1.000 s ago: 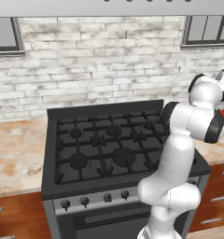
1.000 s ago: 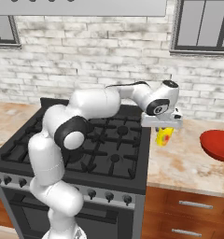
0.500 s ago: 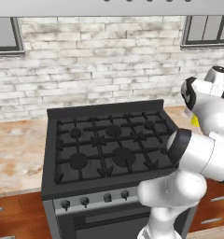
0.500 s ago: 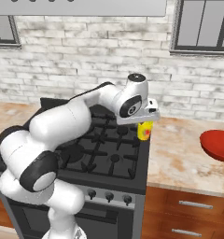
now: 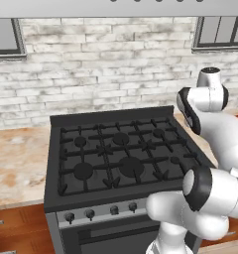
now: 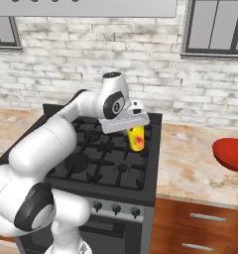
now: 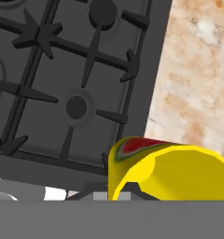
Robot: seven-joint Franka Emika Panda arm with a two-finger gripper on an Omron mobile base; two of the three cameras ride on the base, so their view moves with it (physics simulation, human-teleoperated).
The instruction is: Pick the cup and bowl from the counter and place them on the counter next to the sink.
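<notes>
Above the stove's right edge, near its front corner: pincer [image 6: 136, 130] carrying a yellow cup [image 6: 136, 138] with a red patch on its side, held clear of the burner grates. Cup hanging below the hand, upright or nearly so in the right base view; in the hand view seen close at the bottom [image 7: 170, 172], rim with red-green marking toward the stove [image 7: 72, 79], counter [image 7: 198, 84] beyond the stove's edge. Judged reason for this height: transport over the grates without catching on them, en route to a spot beside the sink. Sink itself not located from these views, so remaining travel cannot be estimated.

Pincer state: closed about the cup, judging from the cup hanging in the air with nothing beneath it. Finger tips hidden behind the cup body; exact opening not readable, only as wide as the cup wall or body permits. No contact with stove or counter evident.

Bowl [image 6: 232, 154]: red, resting on the counter [image 6: 190, 158] well right of the stove, around mid-depth, untouched. Judged progress: first of two items in transit, not yet set down; bowl pickup outstanding.

Risk noted: cup slipping if grip is on rim only; cannot verify.
</notes>
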